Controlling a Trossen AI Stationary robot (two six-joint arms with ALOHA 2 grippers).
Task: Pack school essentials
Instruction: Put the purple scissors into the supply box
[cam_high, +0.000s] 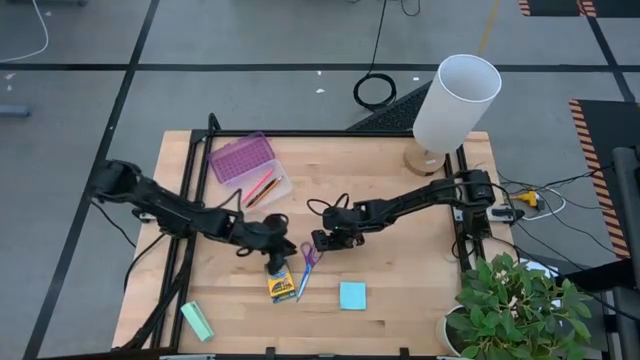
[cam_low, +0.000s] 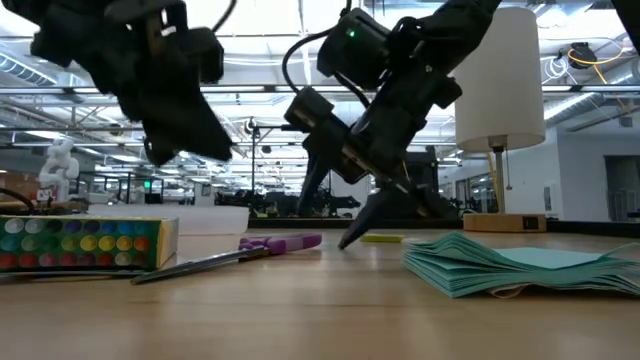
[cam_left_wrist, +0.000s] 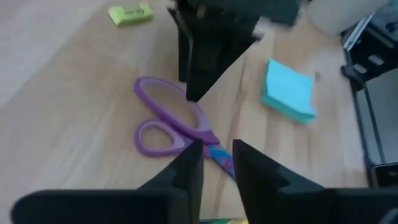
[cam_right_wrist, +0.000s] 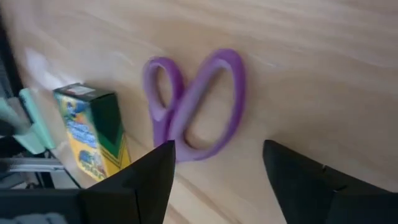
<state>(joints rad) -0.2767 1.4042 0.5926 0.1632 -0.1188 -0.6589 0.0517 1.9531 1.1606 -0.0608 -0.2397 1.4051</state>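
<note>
Both dark arms reach inward over the wooden counter (cam_high: 400, 270): the right pincer (cam_high: 322, 242) spread above purple-handled scissors (cam_high: 308, 254), the left pincer (cam_high: 274, 262) narrowly parted over the yellow-green crayon box (cam_high: 280, 284).

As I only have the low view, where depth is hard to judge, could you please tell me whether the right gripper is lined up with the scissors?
Observer: Yes. The right wrist view shows the right gripper with its jaws open, and the scissors' purple handles just ahead.
Operator: Where is the left gripper?
Observer: From above, the left gripper is over the crayon box.
Operator: And the case?
Observer: The pencil case, holding pens, lies toward the high view's top left.
</note>
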